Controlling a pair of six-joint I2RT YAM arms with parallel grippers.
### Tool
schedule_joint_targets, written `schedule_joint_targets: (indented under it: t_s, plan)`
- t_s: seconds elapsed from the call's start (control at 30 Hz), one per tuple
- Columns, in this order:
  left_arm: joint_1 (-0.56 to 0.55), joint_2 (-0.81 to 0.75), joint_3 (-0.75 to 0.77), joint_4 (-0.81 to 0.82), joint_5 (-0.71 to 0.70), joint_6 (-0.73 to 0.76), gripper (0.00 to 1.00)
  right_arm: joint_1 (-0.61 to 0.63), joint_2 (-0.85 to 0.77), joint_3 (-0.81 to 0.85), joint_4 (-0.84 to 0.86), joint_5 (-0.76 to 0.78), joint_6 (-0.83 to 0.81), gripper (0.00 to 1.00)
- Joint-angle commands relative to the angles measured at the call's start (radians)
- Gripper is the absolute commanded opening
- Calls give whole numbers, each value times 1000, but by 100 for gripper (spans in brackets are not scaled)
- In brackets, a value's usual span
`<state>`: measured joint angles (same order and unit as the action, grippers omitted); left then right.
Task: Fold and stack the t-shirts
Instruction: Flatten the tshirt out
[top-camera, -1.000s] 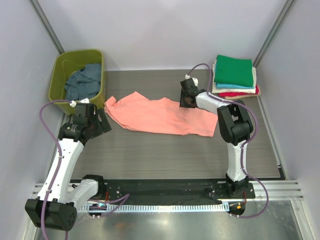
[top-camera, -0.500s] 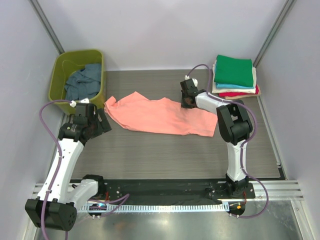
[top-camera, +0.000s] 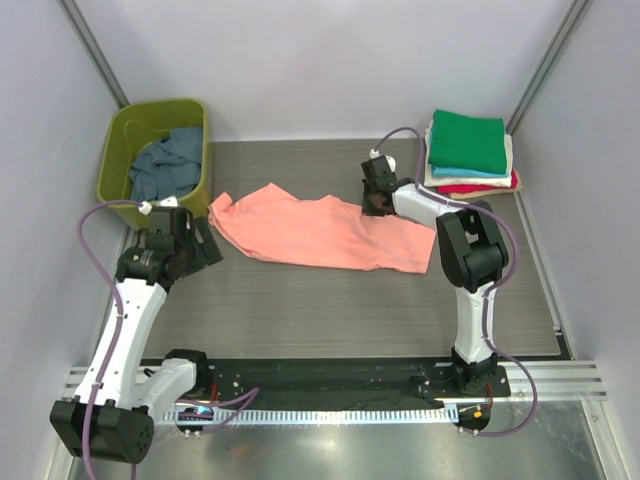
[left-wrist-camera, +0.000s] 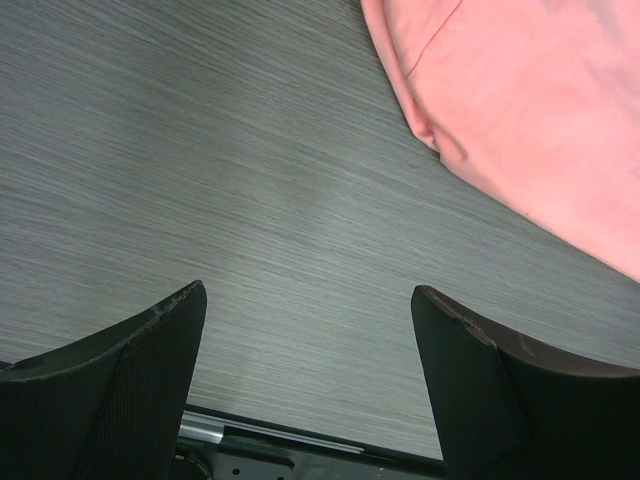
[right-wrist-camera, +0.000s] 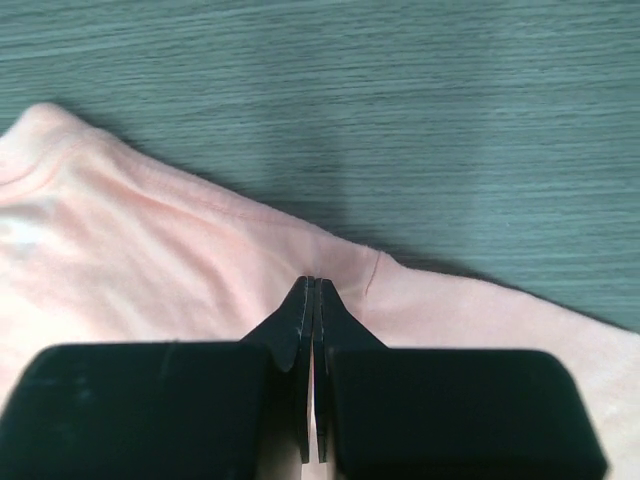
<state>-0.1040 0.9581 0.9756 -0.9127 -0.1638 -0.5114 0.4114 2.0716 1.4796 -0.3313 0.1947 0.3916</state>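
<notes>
The grey wood-grain table (top-camera: 330, 310) carried everything. Across its middle lay the salmon-pink t-shirt (top-camera: 300, 232), spread roughly flat and slanting from the far left toward the right. It was not yet folded, so it was most likely the garment being worked on.

In the far left corner stood the olive-green tub (top-camera: 115, 150), holding a crumpled slate-blue t-shirt (top-camera: 165, 165), apparently one still to be done. In the far right corner sat the stack of folded t-shirts (top-camera: 468, 150), with a green one on top and cream, teal and red edges showing beneath. The stack was well apart from the spread shirt, probably so that a fold could be made without disturbing the finished pile.

The right gripper (right-wrist-camera: 314, 290) had its jaws pressed together on the far edge of the salmon-pink t-shirt, with a small ridge of cloth pinched at the tips. A hold on the edge would let that arm lift the side and carry it over.

The left gripper (left-wrist-camera: 310, 320) stood wide and held nothing. It hovered over bare table just beside the shirt's left end, seemingly placed to take a corner there so the two arms could fold together.
</notes>
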Motion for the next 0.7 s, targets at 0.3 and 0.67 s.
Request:
schedule_joint_targets:
  t_s: [0.3,0.67]
  plan:
    - [6,-30,-3,28,10,19,84,64,-261,-65,-17,5,9,1]
    - [6,-28,-3,28,14,17,84,49,-283,-117,-34,160,-13,1]
